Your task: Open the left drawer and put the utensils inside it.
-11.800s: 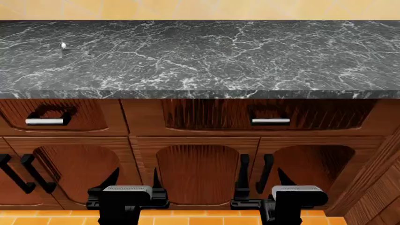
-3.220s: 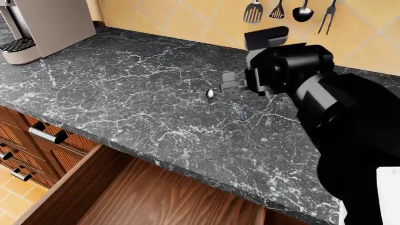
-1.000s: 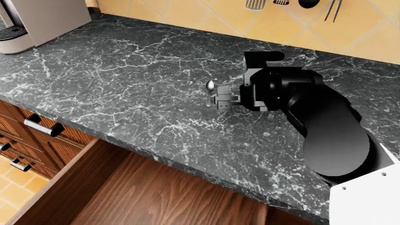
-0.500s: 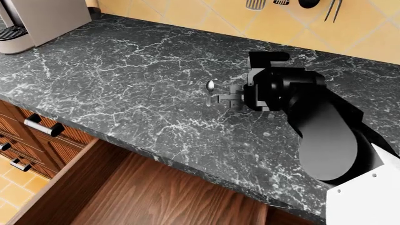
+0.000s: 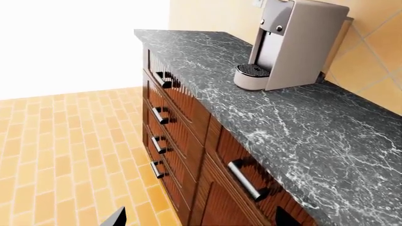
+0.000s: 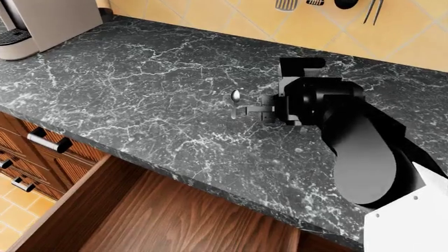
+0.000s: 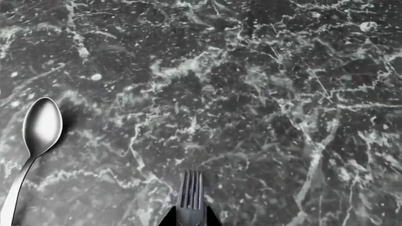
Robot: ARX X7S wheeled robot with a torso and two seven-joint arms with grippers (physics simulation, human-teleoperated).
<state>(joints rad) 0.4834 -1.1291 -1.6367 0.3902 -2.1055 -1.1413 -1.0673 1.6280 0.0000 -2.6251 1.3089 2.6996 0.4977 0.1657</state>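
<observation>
My right gripper is shut on the dark grey fork, whose tines stick out past the jaws just above the black marble counter. The shiny silver spoon lies flat on the counter beside it, untouched. In the head view the right gripper hovers close to the spoon, and the fork is hidden by the fingers. The left drawer stands pulled out below the counter edge, its wood-grain inside bare. My left gripper is open over the floor by the cabinets, holding nothing.
A grey coffee machine stands at the counter's far end. Narrow stacked drawers with silver handles sit beside the open drawer. Black utensils hang on the tiled wall. Orange tile floor lies below.
The right gripper still points down at the counter and has shifted slightly right, with the fork in it. The spoon has not moved.
</observation>
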